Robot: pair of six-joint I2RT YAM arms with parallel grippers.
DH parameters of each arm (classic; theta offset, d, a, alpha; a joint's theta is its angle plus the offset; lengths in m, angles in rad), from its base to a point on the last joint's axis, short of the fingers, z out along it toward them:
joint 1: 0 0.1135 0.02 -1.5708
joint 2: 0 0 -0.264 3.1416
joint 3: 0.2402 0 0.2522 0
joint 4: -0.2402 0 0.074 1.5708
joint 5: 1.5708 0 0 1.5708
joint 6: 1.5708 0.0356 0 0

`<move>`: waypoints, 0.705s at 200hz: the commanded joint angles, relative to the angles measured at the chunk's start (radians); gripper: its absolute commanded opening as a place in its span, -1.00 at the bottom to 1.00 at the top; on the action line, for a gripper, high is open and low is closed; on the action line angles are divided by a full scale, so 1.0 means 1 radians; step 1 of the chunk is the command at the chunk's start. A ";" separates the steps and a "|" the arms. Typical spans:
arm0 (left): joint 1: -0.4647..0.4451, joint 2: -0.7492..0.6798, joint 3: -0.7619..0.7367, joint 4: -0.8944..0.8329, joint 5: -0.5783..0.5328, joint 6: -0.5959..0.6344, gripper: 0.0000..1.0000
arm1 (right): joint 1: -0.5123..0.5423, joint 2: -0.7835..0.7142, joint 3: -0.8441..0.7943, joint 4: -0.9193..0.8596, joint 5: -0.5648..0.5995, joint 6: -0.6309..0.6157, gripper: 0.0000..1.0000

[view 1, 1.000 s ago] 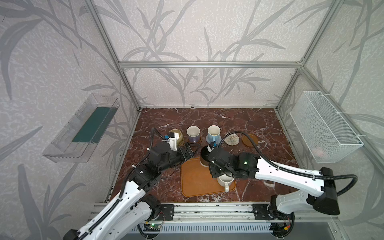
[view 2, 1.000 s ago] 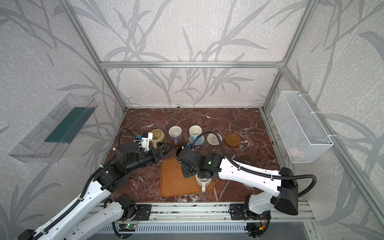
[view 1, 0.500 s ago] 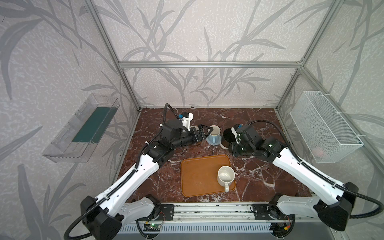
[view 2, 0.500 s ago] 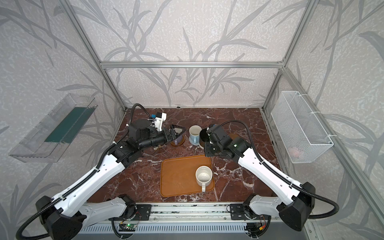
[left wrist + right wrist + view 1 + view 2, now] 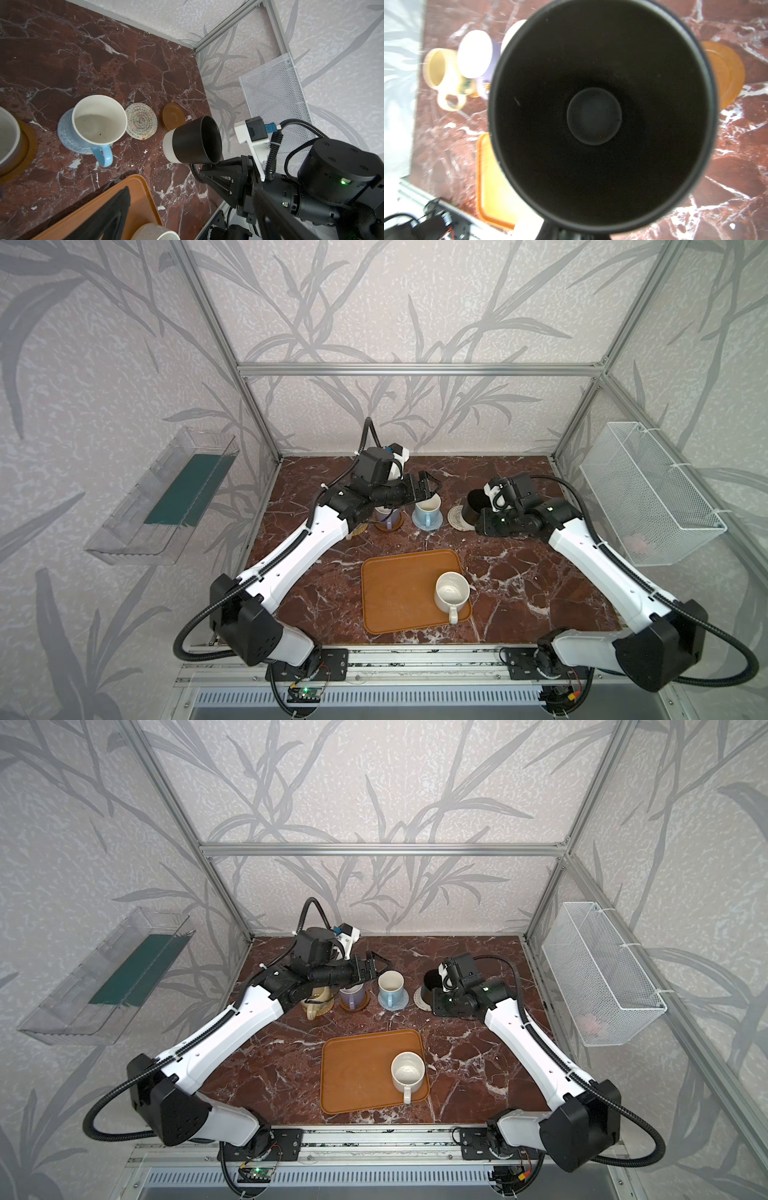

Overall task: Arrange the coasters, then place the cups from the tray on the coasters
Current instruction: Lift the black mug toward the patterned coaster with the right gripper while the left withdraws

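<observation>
Right gripper (image 5: 202, 169) clamped on black mug (image 5: 193, 141); left gripper (image 5: 430, 487) jaws wide apart.
Black mug tilted, near cream coaster (image 5: 141, 120) and bare brown coaster (image 5: 173, 116). Left gripper above light blue mug (image 5: 427, 508). White mug (image 5: 452, 591) on tray (image 5: 395, 593).

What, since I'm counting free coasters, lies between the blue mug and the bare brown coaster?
A cream woven coaster, with nothing on it, in the left wrist view; the black mug hangs tilted nearby.
</observation>
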 commanded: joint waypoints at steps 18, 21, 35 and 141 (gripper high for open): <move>-0.011 0.126 0.115 -0.102 0.016 0.062 0.99 | -0.015 0.084 0.080 0.088 0.036 -0.087 -1.00; -0.011 0.134 0.122 -0.104 0.018 0.062 0.99 | -0.016 0.093 0.084 0.088 0.041 -0.090 -1.00; -0.012 0.168 0.149 -0.108 0.019 0.061 0.99 | -0.019 0.131 0.103 0.100 0.062 -0.107 -1.00; -0.012 0.307 0.230 -0.094 0.000 -0.018 0.99 | -0.041 0.394 0.234 0.144 0.102 -0.191 -1.00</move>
